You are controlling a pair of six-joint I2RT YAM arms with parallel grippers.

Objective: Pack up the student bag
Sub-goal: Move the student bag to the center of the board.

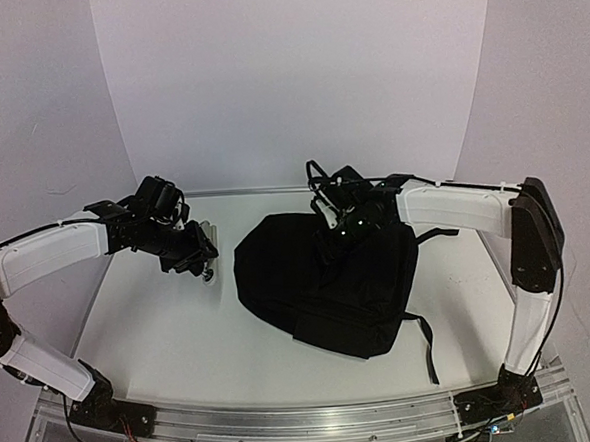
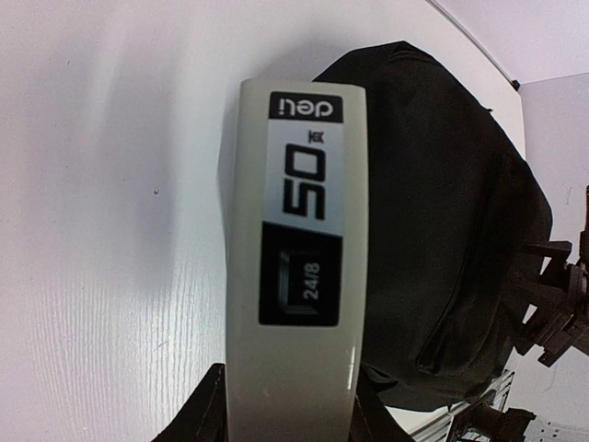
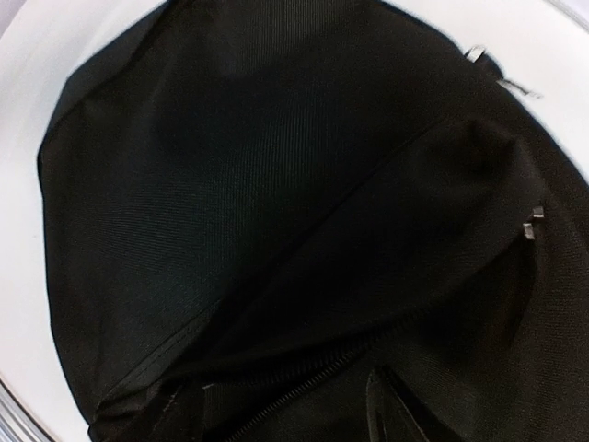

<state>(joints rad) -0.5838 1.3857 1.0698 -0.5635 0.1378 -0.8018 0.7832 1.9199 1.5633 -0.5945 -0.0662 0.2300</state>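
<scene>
**Figure.** The student bag lay slumped on the counter, right of centre, with its straps trailing toward the near edge. It was soft, unframed black fabric. It was judged light and limp, likely to fold and sag rather than keep a shape, and likely to slide on the smooth surface if pushed from one side. The most promising hold appeared to be the cloth edge beside the zipper, where a pinch could lift the mouth open. The broad panels offered little to grip.

The right gripper was low over the bag's far upper part, and its wrist view was filled with dark cloth. Its fingers were lost against the black, so it could not be told whether they stood apart or pinched fabric. The left gripper was to the bag's left and clear of it. It was clamped on a pale stapler, and the bag's flank was visible beyond the stapler.
</scene>
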